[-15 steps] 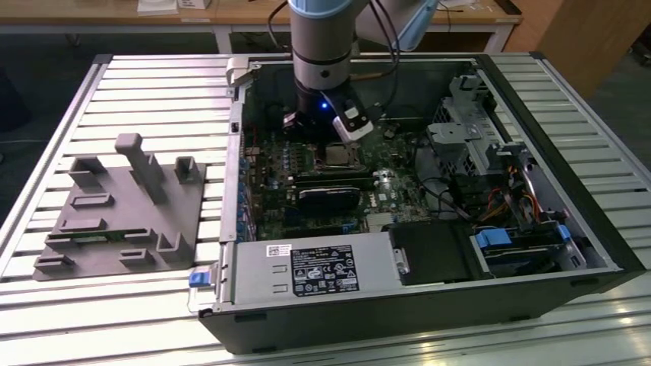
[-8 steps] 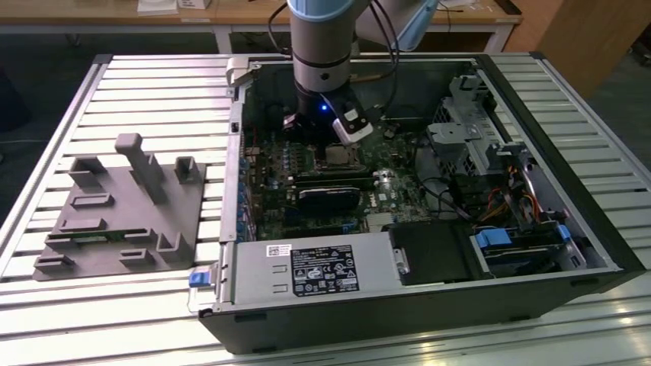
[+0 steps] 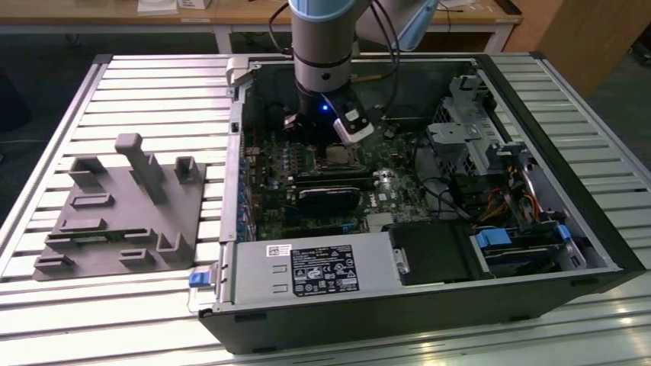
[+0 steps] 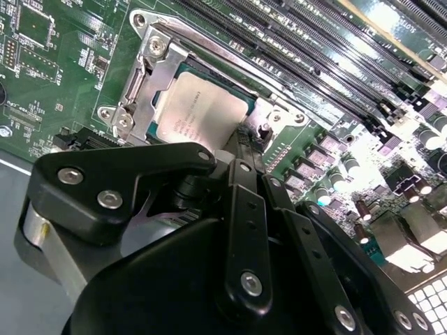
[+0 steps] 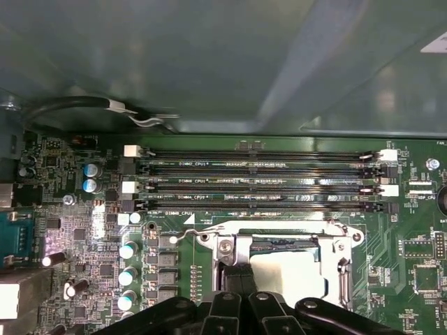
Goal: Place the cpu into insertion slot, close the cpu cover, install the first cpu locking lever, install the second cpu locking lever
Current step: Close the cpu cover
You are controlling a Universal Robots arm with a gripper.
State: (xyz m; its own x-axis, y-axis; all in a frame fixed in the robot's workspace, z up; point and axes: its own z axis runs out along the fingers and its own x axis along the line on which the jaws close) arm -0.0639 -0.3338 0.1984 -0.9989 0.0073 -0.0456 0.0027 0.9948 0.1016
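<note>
I can read none of the print for sure: small white lettering runs along the memory slots [image 5: 255,183] in the first wrist view, faint engraving marks the cpu [image 4: 199,112], and a black label [image 3: 323,271] and white sticker [image 3: 277,250] sit on the power supply [image 3: 376,267].

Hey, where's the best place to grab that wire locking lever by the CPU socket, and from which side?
Probably the lever's hooked end, which juts out past the cover's corner, beside the memory slots. Come straight down from above and pinch across the thin wire; the rest of it lies close along the cover.
</note>
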